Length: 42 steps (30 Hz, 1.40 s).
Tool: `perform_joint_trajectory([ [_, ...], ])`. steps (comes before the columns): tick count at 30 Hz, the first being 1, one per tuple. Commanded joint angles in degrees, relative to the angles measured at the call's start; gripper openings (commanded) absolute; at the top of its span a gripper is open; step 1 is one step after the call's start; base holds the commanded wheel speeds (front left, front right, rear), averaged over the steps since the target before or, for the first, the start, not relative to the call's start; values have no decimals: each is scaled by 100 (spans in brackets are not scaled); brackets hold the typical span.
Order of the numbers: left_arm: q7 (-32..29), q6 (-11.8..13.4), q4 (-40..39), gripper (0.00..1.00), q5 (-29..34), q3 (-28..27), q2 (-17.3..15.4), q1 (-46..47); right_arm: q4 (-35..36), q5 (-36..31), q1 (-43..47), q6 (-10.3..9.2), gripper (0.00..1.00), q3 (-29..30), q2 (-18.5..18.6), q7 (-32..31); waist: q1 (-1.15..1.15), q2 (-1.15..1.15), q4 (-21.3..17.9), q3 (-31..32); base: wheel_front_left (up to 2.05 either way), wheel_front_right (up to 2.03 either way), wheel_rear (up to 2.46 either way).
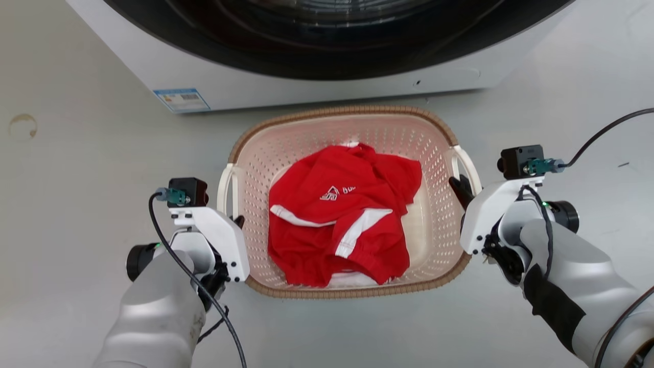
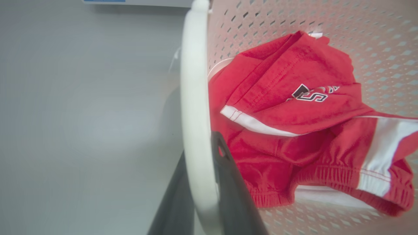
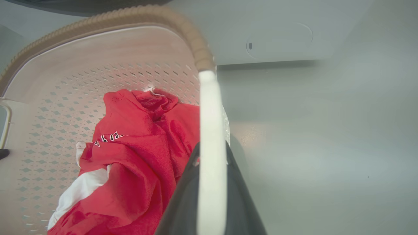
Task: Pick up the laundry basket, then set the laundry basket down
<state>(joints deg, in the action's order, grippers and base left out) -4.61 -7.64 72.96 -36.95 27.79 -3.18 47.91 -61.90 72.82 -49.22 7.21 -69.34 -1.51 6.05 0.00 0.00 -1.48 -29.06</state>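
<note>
The laundry basket (image 1: 352, 110), pale pink and perforated with a brown woven-look rim, lies in front of me in the head view. A red garment with white stripes (image 1: 337, 220) is inside it. My left gripper (image 1: 237, 223) is shut on the basket's white left handle (image 2: 194, 98), with one dark finger on each side of the bar. My right gripper (image 1: 460, 187) is shut the same way on the white right handle (image 3: 210, 114). I cannot tell whether the basket rests on the floor or hangs just above it.
A white washing machine (image 1: 317, 84) with a dark round door stands right behind the basket's far rim, a blue label (image 1: 182, 100) on its lower front. Grey floor (image 1: 76, 179) spreads to both sides. A black cable (image 1: 608, 130) runs off my right wrist.
</note>
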Motion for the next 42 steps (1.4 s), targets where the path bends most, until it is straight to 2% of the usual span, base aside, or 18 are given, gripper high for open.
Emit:
perform_joint_trajectory([
  [1,-70,219,99,0,-29,-119,-749,-245,-130,61,217,28,0,-45,439,4,0,0,-24,294,0,0,0],
  [15,-500,280,100,0,-162,-70,-815,-1086,-210,130,907,28,0,-335,439,-497,0,0,-11,1635,0,0,0],
  [25,-1020,302,100,0,-258,-25,-939,-1593,-378,220,1455,28,0,-377,439,-908,0,0,31,2607,0,0,0],
  [31,-1253,320,100,0,-289,6,-1018,-1672,-450,258,1562,28,0,-386,439,-1103,0,0,27,2753,0,0,0],
  [42,-1167,334,100,0,-295,83,-989,-1637,-476,198,1510,28,0,-395,439,-1048,0,0,97,2754,0,0,0],
])
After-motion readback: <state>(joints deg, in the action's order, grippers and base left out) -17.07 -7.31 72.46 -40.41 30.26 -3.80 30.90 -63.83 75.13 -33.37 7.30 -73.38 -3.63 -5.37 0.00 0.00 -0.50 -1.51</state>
